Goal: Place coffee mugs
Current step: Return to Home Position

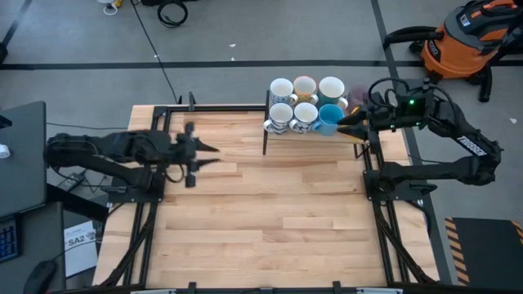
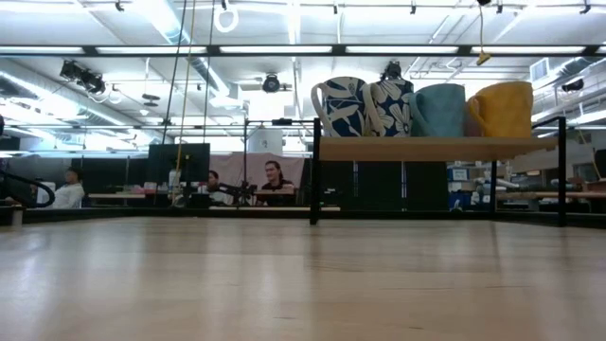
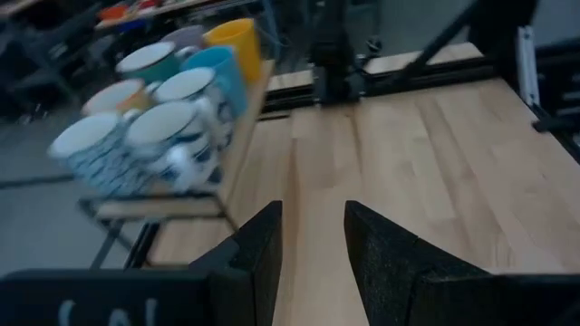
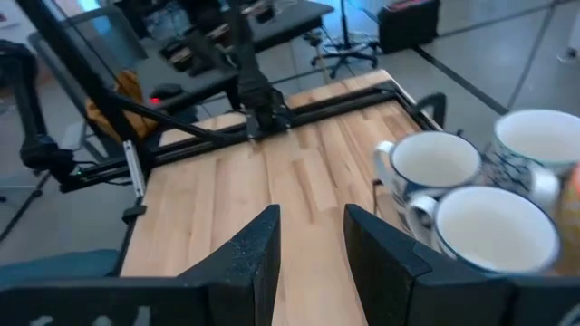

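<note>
Only "SA2" is legible, on a white sheet (image 1: 78,242).

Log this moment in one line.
mugs: on shelf | left gripper: open, empty, over table left side | right gripper: open, empty, by shelf's right end

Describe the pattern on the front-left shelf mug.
The mug is dark blue with white leaves; best in low view.
</note>
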You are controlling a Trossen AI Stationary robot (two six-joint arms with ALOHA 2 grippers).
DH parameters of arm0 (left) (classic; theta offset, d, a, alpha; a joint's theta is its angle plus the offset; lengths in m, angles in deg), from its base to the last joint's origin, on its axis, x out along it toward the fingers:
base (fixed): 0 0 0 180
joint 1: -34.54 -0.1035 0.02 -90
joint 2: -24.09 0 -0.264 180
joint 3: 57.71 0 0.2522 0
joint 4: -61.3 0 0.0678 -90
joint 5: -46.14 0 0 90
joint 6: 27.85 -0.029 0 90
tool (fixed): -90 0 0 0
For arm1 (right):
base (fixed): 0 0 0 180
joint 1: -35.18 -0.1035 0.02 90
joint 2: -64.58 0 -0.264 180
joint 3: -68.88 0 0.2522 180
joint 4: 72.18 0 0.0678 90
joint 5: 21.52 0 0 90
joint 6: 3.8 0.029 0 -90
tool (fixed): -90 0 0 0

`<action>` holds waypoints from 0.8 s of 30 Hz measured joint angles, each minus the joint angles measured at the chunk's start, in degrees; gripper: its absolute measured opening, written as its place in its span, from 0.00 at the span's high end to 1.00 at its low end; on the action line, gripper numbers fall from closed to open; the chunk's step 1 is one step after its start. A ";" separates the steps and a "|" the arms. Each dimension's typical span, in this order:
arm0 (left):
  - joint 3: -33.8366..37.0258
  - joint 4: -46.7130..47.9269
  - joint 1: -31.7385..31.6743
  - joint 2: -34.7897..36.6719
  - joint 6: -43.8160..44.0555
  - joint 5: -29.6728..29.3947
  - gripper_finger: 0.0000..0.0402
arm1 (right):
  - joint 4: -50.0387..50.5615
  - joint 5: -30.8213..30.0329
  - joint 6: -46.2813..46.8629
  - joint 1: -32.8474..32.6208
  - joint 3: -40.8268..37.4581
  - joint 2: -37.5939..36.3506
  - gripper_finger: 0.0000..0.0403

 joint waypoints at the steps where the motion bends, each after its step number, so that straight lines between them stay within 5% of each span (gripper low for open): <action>1: 0.00 1.43 -0.69 1.42 0.84 0.02 0.68 | -1.29 0.00 -0.06 -0.54 -0.96 -0.27 0.68; 18: 0.25 11.25 2.21 22.48 7.05 1.61 0.68 | -25.75 1.77 2.71 -2.56 -26.29 -8.84 0.68; 24: 11.14 3.27 2.84 30.41 6.89 1.60 0.68 | -34.50 3.30 5.51 -2.56 -34.29 -11.46 0.68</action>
